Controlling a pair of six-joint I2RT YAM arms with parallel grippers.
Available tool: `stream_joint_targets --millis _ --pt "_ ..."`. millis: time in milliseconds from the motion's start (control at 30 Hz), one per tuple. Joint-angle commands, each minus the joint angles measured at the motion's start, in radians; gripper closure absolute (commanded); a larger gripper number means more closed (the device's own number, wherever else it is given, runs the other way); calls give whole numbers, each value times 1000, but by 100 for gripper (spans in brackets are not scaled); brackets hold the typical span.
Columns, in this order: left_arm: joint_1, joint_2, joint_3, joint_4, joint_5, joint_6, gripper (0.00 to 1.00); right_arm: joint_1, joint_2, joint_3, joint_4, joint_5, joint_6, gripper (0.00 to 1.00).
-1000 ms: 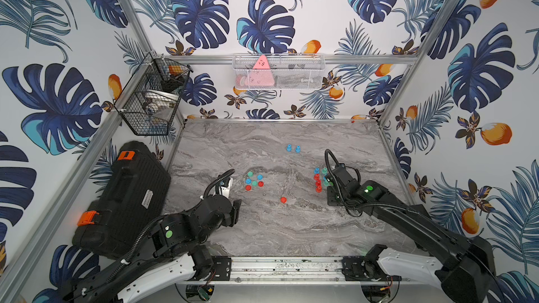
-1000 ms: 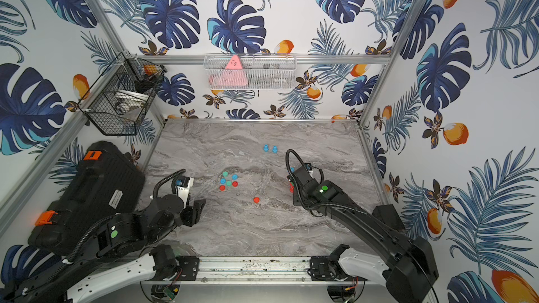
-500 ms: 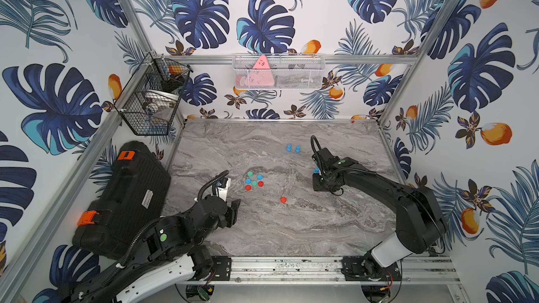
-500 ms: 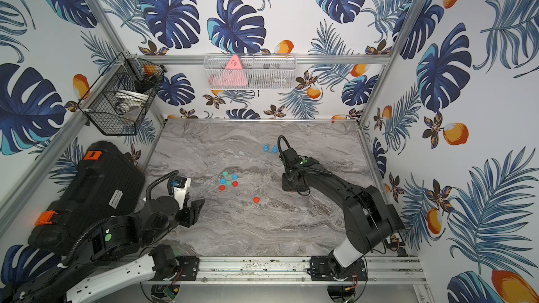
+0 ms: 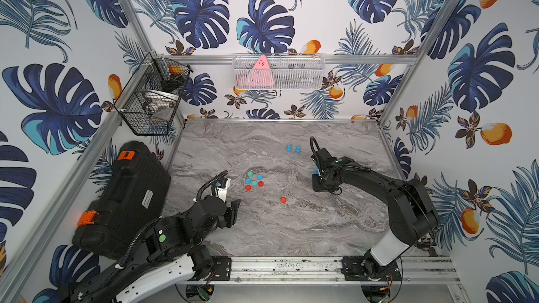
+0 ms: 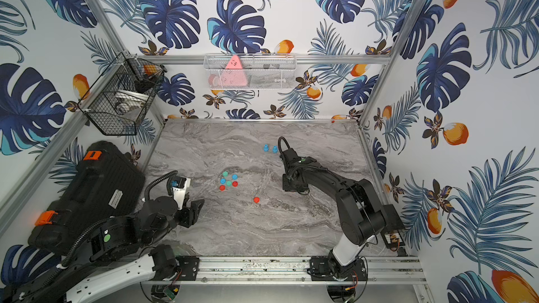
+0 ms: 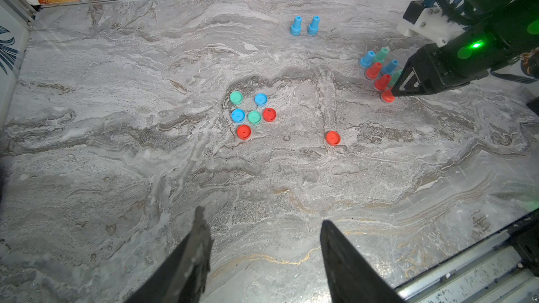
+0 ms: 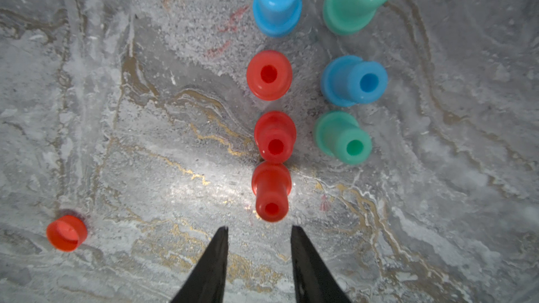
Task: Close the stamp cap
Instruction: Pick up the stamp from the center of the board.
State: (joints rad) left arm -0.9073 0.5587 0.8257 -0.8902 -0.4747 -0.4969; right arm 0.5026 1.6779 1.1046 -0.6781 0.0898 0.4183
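A grey marble table (image 5: 262, 234) is lying inside leaf-papered walls. A lone red cap (image 5: 283, 199) is sitting near the table's middle. Right of that cap and farther back, seven stamps (image 8: 274, 138) are standing in a cluster. The right gripper (image 8: 259, 228) is hovering just by the nearest red one, jaws slightly parted and pinching nothing. Left of the cap, six more caps (image 5: 253, 180) are sitting bunched together. Farther left and nearer the rail, the left gripper (image 7: 262, 222) is hanging with jaws spread, empty.
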Motion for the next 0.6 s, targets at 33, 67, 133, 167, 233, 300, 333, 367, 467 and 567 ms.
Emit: stream_joint_targets --millis 33,67,133,167,233,300,333,367,467,567 --pt "1 2 -2 16 -10 -2 36 -10 12 -5 24 1 -16 62" --pt "1 1 -2 17 -11 -2 36 -12 16 -5 27 -4 -16 62" --pt "1 2 -2 16 -12 -2 36 -15 23 -2 29 -7 -19 63" --pt "1 3 -2 16 -11 -2 36 -16 28 -1 31 -7 -19 63" --pt "1 5 -2 17 -11 -3 36 -18 35 1 36 -10 -22 64" --pt "1 4 -2 16 -12 -3 36 -18 43 2 38 -11 -21 65" --pt "1 6 -2 17 -11 -3 36 -18 47 4 39 -12 -21 65" --pt "1 5 -2 17 -11 -3 36 -18 51 6 40 -12 -23 65" --pt "1 3 -3 19 -13 -3 36 -18 57 8 41 -10 -24 67" --pt "1 3 -3 18 -13 -4 36 -19 62 9 41 -10 -27 69"
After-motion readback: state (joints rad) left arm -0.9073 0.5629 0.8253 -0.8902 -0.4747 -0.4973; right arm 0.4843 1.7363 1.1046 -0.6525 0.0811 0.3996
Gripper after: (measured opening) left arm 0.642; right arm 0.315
